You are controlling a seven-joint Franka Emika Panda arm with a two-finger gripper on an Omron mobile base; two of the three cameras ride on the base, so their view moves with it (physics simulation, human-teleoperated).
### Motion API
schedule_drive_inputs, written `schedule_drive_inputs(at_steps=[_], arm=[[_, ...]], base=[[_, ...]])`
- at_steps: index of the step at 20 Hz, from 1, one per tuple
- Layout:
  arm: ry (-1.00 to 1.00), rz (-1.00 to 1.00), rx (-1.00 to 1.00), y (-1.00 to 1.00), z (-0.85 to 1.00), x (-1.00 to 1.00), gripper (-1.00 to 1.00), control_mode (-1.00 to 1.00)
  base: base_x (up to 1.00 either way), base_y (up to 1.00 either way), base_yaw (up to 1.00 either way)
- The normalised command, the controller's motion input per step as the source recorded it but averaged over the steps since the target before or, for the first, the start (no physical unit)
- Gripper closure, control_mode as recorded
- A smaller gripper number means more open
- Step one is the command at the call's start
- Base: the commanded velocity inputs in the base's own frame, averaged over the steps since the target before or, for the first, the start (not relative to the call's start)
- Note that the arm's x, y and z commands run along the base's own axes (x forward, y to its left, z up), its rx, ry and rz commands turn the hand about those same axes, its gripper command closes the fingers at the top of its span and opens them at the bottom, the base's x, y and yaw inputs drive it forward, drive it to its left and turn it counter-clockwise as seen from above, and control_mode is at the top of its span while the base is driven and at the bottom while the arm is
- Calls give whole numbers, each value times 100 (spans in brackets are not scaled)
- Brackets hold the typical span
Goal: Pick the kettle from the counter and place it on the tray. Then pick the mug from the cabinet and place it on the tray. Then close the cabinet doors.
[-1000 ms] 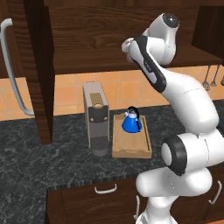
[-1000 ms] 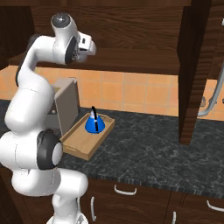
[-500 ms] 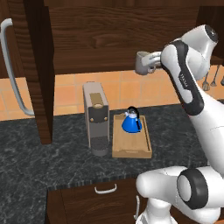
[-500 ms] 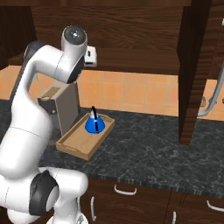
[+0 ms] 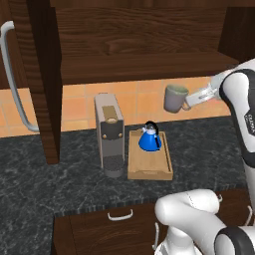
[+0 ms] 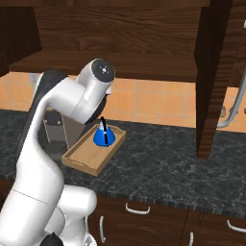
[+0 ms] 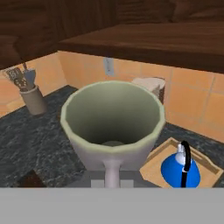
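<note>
Mug [image 5: 174, 98] upright, handle twd gripper [image 5: 189, 101]

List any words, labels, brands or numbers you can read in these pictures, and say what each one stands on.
Light lettering runs down the dark band on the white robot arm's forearm in the left base view: too small and blurred to read.
Grey coffee machine: no readable text.
Small bright blue kettle, light wooden tray, grey-beige mug: no markings.
Dark wood wall cabinet and grey utensil pot: no text.
</note>
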Motion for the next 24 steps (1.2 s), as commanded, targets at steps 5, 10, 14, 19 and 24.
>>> schedule_drive_inputs(at_steps=[5,10,14,19,24], arm=[[0,20,0,0,-83,-44,100,-100],[0,12,-4,0,-78,-11,100,-100],[0,6,-10,1,-68,0,100,-100],[0,1,-7,0,-53,14,100,-100],[-3,14,-2,0,-30,35,100,-100]], base=[[0,0,0],[0,0,0],[0,0,0],[0,0,0],[0,0,0]])
